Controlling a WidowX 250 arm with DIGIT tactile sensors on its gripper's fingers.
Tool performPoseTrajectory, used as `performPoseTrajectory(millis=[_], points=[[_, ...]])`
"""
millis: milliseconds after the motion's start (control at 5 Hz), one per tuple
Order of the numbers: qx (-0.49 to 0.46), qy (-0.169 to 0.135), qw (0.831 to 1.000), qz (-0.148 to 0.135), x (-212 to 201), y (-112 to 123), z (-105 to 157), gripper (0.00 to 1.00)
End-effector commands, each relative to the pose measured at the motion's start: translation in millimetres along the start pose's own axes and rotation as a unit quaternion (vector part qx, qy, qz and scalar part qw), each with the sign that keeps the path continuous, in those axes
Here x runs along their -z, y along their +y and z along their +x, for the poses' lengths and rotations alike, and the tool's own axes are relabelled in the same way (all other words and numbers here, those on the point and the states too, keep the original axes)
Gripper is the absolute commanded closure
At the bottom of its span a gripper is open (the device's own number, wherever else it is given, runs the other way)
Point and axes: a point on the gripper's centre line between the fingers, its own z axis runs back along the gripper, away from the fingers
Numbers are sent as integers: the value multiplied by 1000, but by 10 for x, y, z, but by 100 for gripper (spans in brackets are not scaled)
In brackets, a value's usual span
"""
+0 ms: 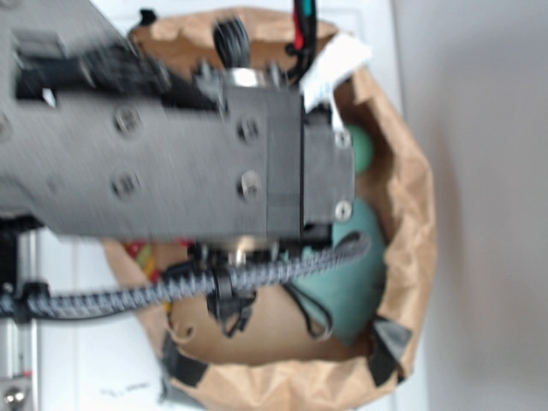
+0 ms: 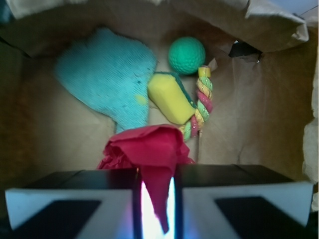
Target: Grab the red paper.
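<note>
The gripper [image 2: 155, 199] is closed on the red paper [image 2: 147, 149]: in the wrist view its two blocky fingers [image 2: 70, 196], black on their upper faces and white along the front edges, stand nearly together, and a thin tail of the paper hangs down through the narrow bright gap between them. The rest of the paper is a bright red wad, thin and much creased, with soft folds bunched just above and partly behind the finger edges, spreading a little to the left. Beyond it, on the floor of a brown paper bag [image 2: 249, 99] with rumpled, matte walls, lies a teal knitted cloth [image 2: 107, 74] of irregular lobed shape and a fine woven texture. To its right is a yellow sponge [image 2: 170, 98], a rounded block with a darker green edge, and touching that a short twisted rope [image 2: 200, 104] in red, yellow and green strands. A green ball [image 2: 186, 55], round and dimpled, sits just above the rope's far end. In the exterior view the grey, bolted robot arm [image 1: 171, 163], blurred, reaches over the bag's open mouth and hides the paper; the bag's folded rim [image 1: 411, 248], the teal cloth and part of the green ball show around it.
</note>
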Motion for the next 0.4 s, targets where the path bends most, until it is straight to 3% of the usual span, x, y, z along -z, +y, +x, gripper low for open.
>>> performPoseTrajectory(millis=[0, 200], points=[[-2, -48, 999, -22, -323, -113, 119, 100], [10, -66, 997, -45, -375, -248, 130, 100]])
